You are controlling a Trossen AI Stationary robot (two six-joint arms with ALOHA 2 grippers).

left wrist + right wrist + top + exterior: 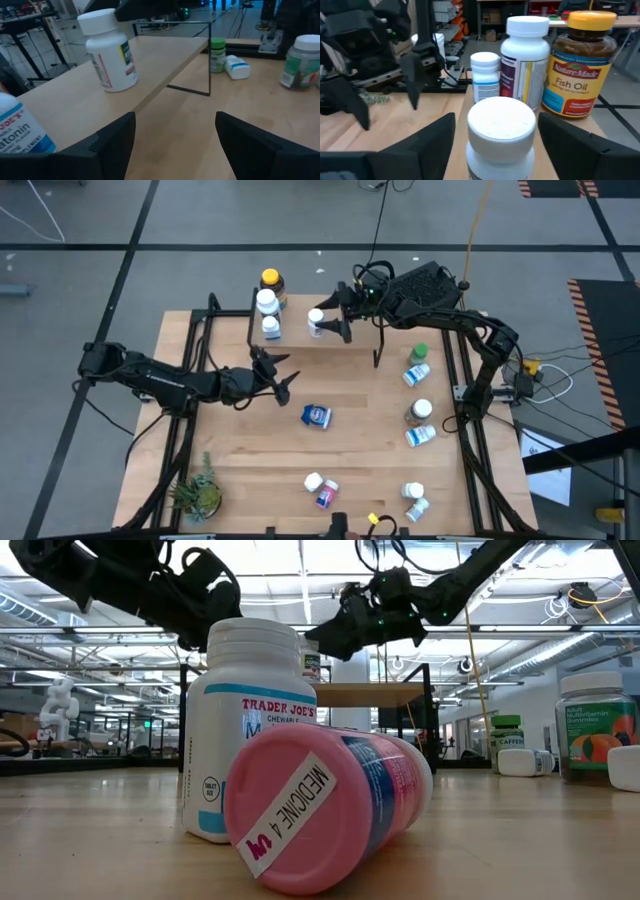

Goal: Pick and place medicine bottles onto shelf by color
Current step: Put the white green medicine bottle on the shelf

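While your right gripper (330,320) straddles the white bottle (500,131) on the shelf (165,60), fingers apart and not clamping: lift straight up to clear it.
Neighbours: three bottles (268,305) at its nine o'clock; avoid them.
Left gripper (280,377): open, empty, over the table.
Next pick: blue bottle (316,416) at its four o'clock.

Shelf (350,340) carries four bottles (267,302); table (260,440) holds more.

Shelf (345,345): light matt wood, thin black metal legs. Desk (360,450): pale wood, smooth. White bottle (501,132) between right end effector (495,145) fingers: glossy plastic. Amber bottle (580,65) beyond: glossy, paper label.
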